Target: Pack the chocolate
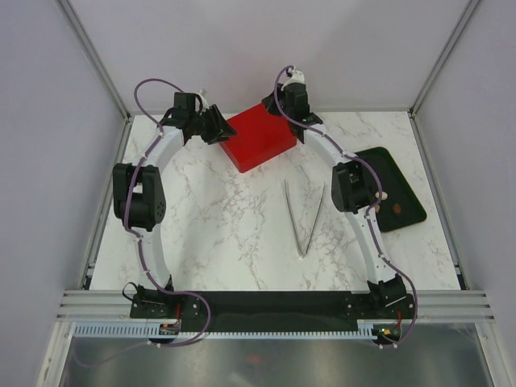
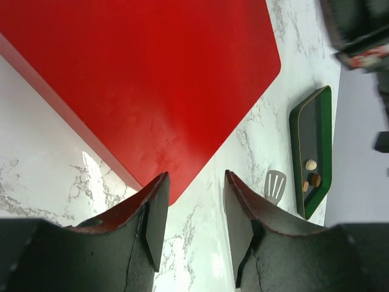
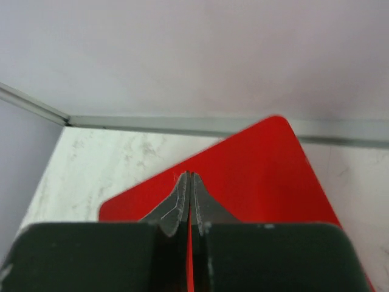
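Observation:
The chocolate (image 2: 312,165) is a few tiny tan and brown pieces lying on a dark green tray (image 2: 296,131) at the right of the table; one brown piece (image 1: 397,207) shows from above. A red box (image 1: 258,141) with its lid closed sits at the back centre. My left gripper (image 2: 196,176) hangs open at the box's left corner, nothing between its fingers. My right gripper (image 3: 190,175) is shut and empty, low over the box's (image 3: 261,176) back corner. From above, the left gripper (image 1: 214,126) and the right gripper (image 1: 289,113) flank the box.
Long metal tweezers (image 1: 302,218) lie spread in a V on the marble table (image 1: 218,226) in front of the box. The tray (image 1: 407,173) lies beside the right arm's elbow. White walls stand on three sides.

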`<action>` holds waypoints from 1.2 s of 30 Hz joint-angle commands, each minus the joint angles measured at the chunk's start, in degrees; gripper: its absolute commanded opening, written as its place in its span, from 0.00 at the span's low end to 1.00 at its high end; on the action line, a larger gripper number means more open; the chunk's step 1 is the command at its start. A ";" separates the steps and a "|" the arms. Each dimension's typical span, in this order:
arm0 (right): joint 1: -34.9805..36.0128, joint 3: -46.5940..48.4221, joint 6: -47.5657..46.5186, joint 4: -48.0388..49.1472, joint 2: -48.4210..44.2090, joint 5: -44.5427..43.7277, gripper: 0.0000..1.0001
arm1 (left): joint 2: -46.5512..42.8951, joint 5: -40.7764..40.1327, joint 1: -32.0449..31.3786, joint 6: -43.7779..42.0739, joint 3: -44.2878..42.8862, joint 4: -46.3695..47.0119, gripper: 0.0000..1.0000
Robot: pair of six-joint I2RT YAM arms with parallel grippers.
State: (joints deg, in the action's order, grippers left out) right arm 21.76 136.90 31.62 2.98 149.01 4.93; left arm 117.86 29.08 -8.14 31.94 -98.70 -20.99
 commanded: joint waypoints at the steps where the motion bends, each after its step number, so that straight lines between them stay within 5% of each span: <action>1: -0.93 2.14 -2.61 -2.54 6.99 -3.97 0.00 | 0.17 -1.83 -0.38 0.40 -0.01 0.34 0.49; 6: -1.02 7.58 -4.63 -9.91 12.35 -3.26 0.00 | 0.00 -3.59 -0.65 0.14 0.96 0.52 0.49; 14: -1.10 1.35 -7.01 -7.12 5.95 -1.86 0.00 | -1.23 -3.24 -0.65 0.22 1.75 0.34 0.49; 23: -3.30 -9.44 -2.70 -4.83 -14.33 5.18 0.01 | -13.43 -1.31 -0.65 -3.11 2.97 -3.00 0.53; 25: -3.56 -15.33 -2.53 -7.46 -22.42 6.75 0.11 | -18.36 -0.17 -0.65 -3.82 4.47 -3.09 0.56; 26: -3.91 -17.61 -2.52 -8.34 -25.23 7.89 0.24 | -20.29 0.18 -0.65 -4.43 6.30 -3.18 0.59; 27: -3.92 -23.20 -2.52 -9.74 -31.09 8.86 0.48 | -21.87 0.53 -0.65 -4.87 7.19 -3.26 0.60; 29: -3.92 -30.25 -2.26 -10.19 -37.53 10.01 0.73 | -26.71 1.68 -0.65 -6.45 9.99 -3.27 0.66; 30: -3.92 -37.25 -2.17 -10.45 -43.48 10.27 0.93 | -28.20 1.77 -0.65 -6.98 10.88 -3.53 0.68; 34: -3.92 -53.37 -2.70 -11.60 -58.19 9.66 0.98 | -38.03 1.60 -0.65 -8.83 16.24 -3.79 0.82; 36: -3.65 -62.40 -2.61 -11.51 -66.37 8.87 0.98 | -40.95 1.16 -0.91 -8.74 19.76 -3.44 0.99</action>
State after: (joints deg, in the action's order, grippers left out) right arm 17.65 85.43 29.12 -6.20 87.88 13.63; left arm 80.66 29.28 -8.78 26.33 -82.89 -23.99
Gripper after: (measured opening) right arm 0.979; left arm 0.923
